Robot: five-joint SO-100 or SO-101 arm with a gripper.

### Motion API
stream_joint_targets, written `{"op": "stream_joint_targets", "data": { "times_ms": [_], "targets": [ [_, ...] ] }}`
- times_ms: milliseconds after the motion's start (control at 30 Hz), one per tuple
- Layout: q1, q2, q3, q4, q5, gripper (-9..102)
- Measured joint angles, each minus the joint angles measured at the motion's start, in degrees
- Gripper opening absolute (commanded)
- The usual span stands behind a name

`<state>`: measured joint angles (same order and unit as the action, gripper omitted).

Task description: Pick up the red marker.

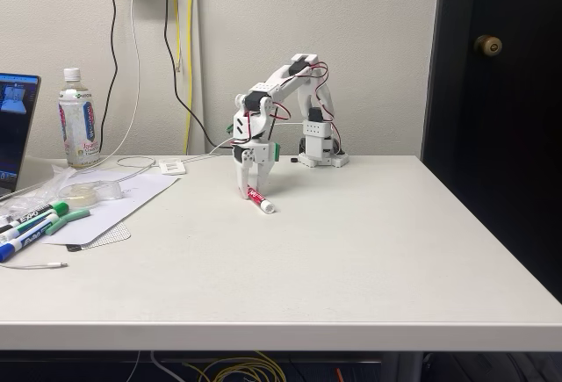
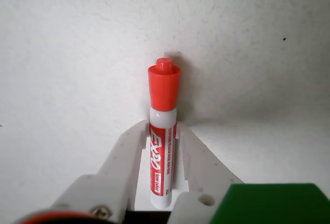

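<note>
Gripper (image 1: 252, 191): white two-finger plastic unit on a white arm with red wiring, centre of the fixed view, pointed down at the table. In the wrist view its two white fingers (image 2: 125, 154) rise from the bottom edge and narrow onto the marker barrel, one on each side, closed to the barrel's width; whether they press it cannot be told for certain.

Red marker (image 2: 163, 147): short dry-erase marker, red cap, white barrel with red label. Centre of the wrist view, cap toward the top of frame; in the fixed view it lies low at the fingertips (image 1: 260, 199) on the white tabletop (image 1: 351, 241), just below centre.

Surroundings, left side and upper right of the fixed view, well apart from the gripper:
- green-capped and blue-capped markers (image 1: 35, 221) on white paper sheets (image 1: 114, 211)
- clear plastic bottle with white cap (image 1: 77, 120)
- laptop screen edge (image 1: 16, 127)
- dark door with brass knob (image 1: 488, 46), upper right
</note>
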<state>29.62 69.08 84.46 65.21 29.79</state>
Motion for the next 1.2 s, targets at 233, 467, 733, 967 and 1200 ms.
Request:
{"op": "stream_joint_targets", "data": {
  "times_ms": [233,467,733,967,1200],
  "targets": [
    [-1.76,0.18,0.0,-0.35,-0.18,4],
    [-2.99,3.6,0.0,-0.26,-0.18,4],
    [-2.99,7.56,0.09,1.76,-0.18,4],
    [-3.96,14.33,0.44,4.92,-0.53,4],
    [-6.24,19.86,0.44,6.42,-0.09,4]
  ]
}}
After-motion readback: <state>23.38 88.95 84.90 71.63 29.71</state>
